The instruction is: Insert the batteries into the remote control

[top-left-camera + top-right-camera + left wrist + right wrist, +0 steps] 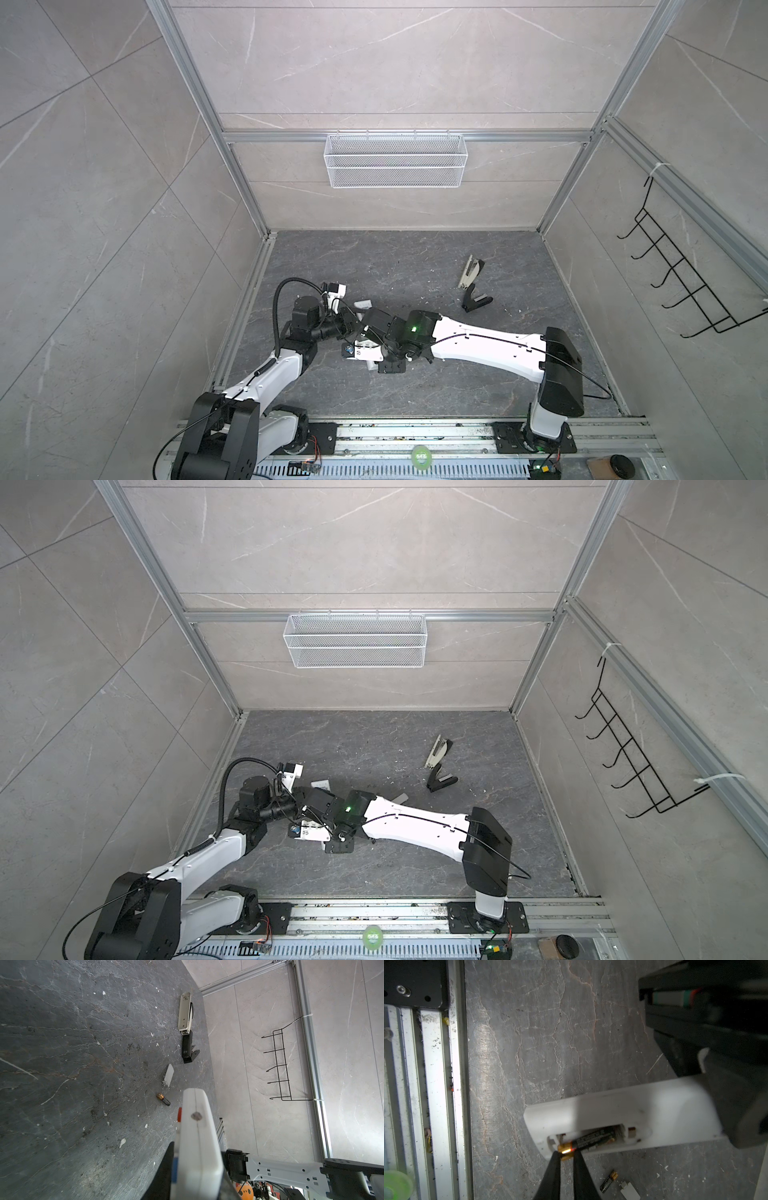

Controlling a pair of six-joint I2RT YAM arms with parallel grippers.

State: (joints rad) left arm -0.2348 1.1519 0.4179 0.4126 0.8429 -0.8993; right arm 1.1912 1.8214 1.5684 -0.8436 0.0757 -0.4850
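Note:
In the left wrist view my left gripper (196, 1178) is shut on the white remote control (197, 1136); dark fingers (163, 1172) flank its body. The right wrist view shows the remote control (643, 1105) back-up with its compartment open. One battery (593, 1138) lies slanted in that compartment. My right gripper (566, 1153) is shut on its gold end. A second battery (608, 1183) lies on the table beside the loose white cover (630, 1190); this battery (163, 1099) and the cover (168, 1075) also appear in the left wrist view. In both top views the arms hide the middle of the remote.
An opened grey-and-black stapler (473, 286) lies on the dark stone table (415, 257) at the back right. A white mesh basket (395, 160) hangs on the back wall and a black hook rack (685, 282) on the right wall. The aluminium rail (436, 1084) runs along the front.

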